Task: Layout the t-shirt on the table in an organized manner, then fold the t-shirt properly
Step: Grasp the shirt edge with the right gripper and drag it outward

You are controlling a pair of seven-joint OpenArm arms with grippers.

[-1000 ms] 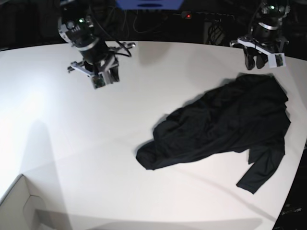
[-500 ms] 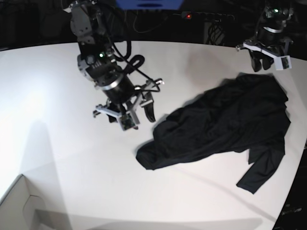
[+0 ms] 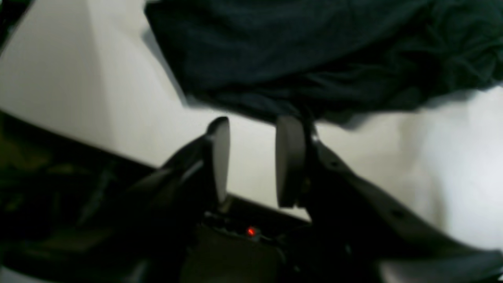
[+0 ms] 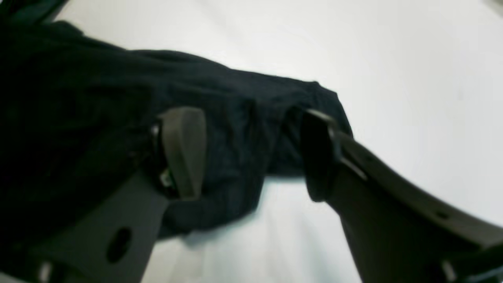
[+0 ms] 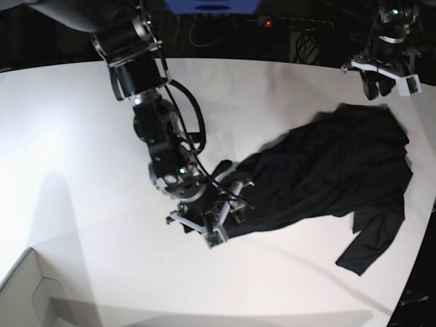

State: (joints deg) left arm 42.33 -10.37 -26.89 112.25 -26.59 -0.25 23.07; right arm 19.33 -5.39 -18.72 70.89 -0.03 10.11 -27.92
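Note:
The black t-shirt point(image 5: 327, 170) lies crumpled on the right half of the white table point(image 5: 82, 170), one long sleeve trailing toward the front right edge. My right gripper point(image 5: 219, 223) hovers at the shirt's near-left end, jaws open wide. In the right wrist view its fingers point(image 4: 184, 153) straddle a bunched fold of the t-shirt point(image 4: 243, 118) with nothing pinched. My left gripper point(image 5: 385, 80) hangs at the back right, just beyond the shirt's far edge. In the left wrist view it point(image 3: 253, 157) is open with bare table between its pads, the t-shirt point(image 3: 314, 51) just ahead.
A white box corner point(image 5: 34, 293) juts in at the front left. Behind the table lies a power strip with a red light point(image 5: 267, 22). The table's curved right edge point(image 5: 424, 225) runs close beside the shirt's sleeve.
My right arm swung from the back left across the table down to the shirt's near-left end, and its jaws opened wide. The left arm barely shifted.

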